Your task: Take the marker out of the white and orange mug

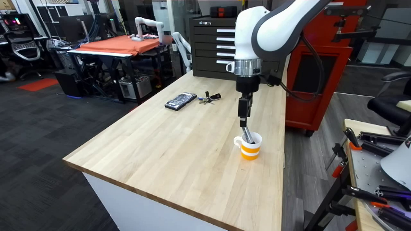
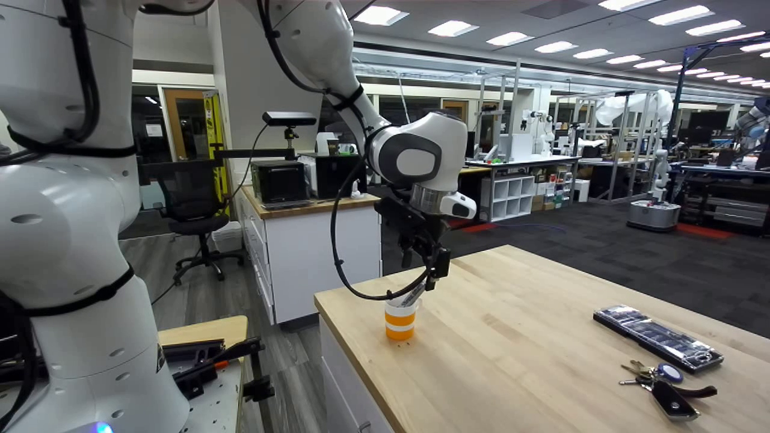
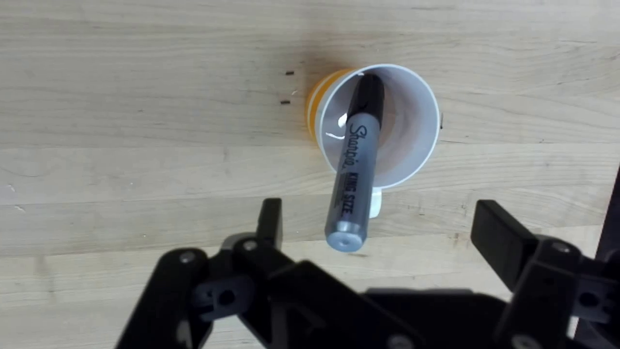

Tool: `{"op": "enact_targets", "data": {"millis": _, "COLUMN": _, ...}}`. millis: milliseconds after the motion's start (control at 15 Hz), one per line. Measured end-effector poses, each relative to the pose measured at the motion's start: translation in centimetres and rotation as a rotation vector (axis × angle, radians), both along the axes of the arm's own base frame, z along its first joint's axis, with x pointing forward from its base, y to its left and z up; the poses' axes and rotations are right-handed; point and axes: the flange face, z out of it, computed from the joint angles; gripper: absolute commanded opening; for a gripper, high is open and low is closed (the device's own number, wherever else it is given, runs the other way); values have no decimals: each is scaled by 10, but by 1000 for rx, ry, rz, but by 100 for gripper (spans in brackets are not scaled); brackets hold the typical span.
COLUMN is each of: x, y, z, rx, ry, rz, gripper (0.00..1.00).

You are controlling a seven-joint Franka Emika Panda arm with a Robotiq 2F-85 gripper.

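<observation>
The white and orange mug (image 1: 250,152) stands upright on the wooden table; it also shows in an exterior view (image 2: 400,325) and in the wrist view (image 3: 414,140). The grey marker (image 3: 356,165) leans inside it, dark end down at the bottom and grey end sticking out over the rim on the handle side. The marker shows in both exterior views (image 1: 247,134) (image 2: 414,294). My gripper (image 3: 380,220) is open and empty above the mug. Its fingers stand apart on either side of the marker's grey end, nearer on the left, touching neither. It points down in both exterior views (image 1: 243,122) (image 2: 428,273).
A flat dark case with a clear lid (image 1: 180,101) and a bunch of keys (image 1: 208,98) lie farther along the table. A dark drawer cabinet (image 1: 212,48) stands at the table's end. The mug is near a long table edge (image 1: 284,160).
</observation>
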Motion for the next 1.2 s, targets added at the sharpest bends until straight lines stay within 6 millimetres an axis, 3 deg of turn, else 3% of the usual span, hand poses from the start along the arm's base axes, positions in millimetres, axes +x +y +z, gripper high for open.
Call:
{"op": "enact_targets", "data": {"millis": 600, "x": -3, "y": 3, "z": -19, "rx": 7, "ry": 24, "rz": 26, "gripper": 100}}
{"op": "enact_targets", "data": {"millis": 1200, "x": 1, "y": 0, "z": -22, "rx": 9, "ry": 5, "rz": 41, "gripper": 100}}
